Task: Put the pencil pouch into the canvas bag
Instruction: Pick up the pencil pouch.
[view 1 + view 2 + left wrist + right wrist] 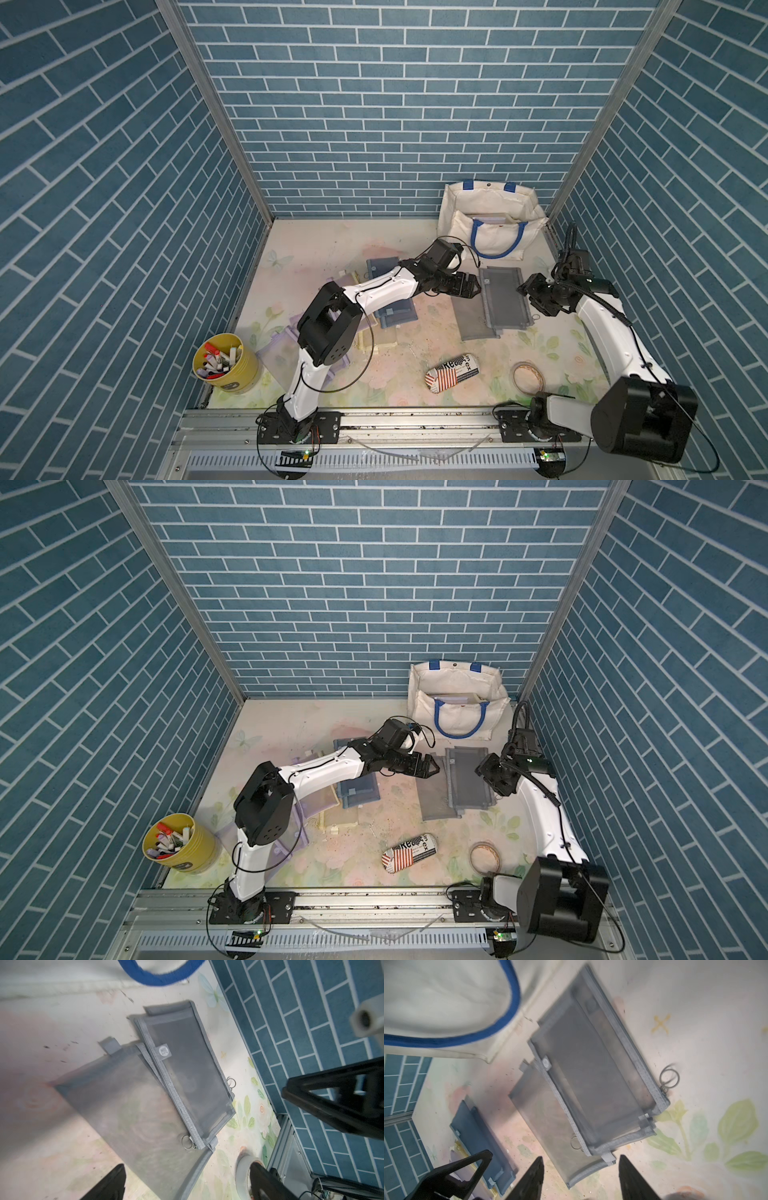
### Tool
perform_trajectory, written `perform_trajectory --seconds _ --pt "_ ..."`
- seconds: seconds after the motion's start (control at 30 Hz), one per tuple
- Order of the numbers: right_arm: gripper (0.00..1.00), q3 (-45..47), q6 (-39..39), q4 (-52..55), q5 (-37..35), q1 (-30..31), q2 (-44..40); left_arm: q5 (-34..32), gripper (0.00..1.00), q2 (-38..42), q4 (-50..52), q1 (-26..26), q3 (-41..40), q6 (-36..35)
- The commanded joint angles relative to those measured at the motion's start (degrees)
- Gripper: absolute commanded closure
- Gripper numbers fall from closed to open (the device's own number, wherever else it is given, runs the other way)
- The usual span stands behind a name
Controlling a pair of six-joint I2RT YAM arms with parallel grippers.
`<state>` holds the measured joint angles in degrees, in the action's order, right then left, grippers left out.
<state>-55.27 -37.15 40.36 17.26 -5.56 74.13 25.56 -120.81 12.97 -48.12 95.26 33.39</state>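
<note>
Pouch (505, 297), grey see-through mesh, lies flat; left tool (476, 287) and right tool (527, 298) gape.

Cut off by the edges of both wrist views and smeared: off-white canvas bag with blue handles (62, 978) (446, 1001). Mostly hidden under the white left arm (386, 291) (324, 766) in both top views: stack of blue, cream and lilac flat pouches (397, 316) (359, 789). Too small to tell apart: jumbled contents of the yellow round cup (220, 361).

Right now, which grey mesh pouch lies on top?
The darker grey pouch with the round white logo, nearest the canvas bag; the paler pouch lies partly beneath it.
</note>
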Motion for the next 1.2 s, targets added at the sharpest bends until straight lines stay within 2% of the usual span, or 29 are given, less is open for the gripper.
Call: perform_trajectory --seconds 0.0,0.2,0.5,0.63,0.83,0.93,1.17 --pt "0.44 1.59 2.33 -6.34 6.22 -1.62 4.65 2.49 0.1 -3.68 -1.22 0.06 3.81 3.32" --pt "0.48 0.33 5.27 -9.74 4.8 -4.69 13.4 1.97 0.15 -9.69 -2.24 -0.64 9.04 5.83" --pt "0.49 -4.73 8.12 -11.95 4.47 -7.36 21.39 2.29 0.22 -16.44 -4.99 -1.97 13.36 9.18" --pt "0.49 -5.94 9.12 -14.41 6.45 -8.38 24.88 2.45 0.24 -18.44 -4.67 -2.58 14.87 9.59" --pt "0.51 -6.2 9.99 -18.8 13.04 -8.5 28.59 2.74 0.28 -21.12 -6.04 -2.86 16.44 11.41" --pt "0.52 -5.21 9.9 -21.07 16.59 -8.43 29.01 2.82 0.34 -22.67 -6.54 -2.86 17.69 12.11" --pt "0.55 -3.48 9.55 -23.14 22.14 -8.43 29.28 3.3 0.57 -24.08 -7.51 -3.12 18.65 12.69"
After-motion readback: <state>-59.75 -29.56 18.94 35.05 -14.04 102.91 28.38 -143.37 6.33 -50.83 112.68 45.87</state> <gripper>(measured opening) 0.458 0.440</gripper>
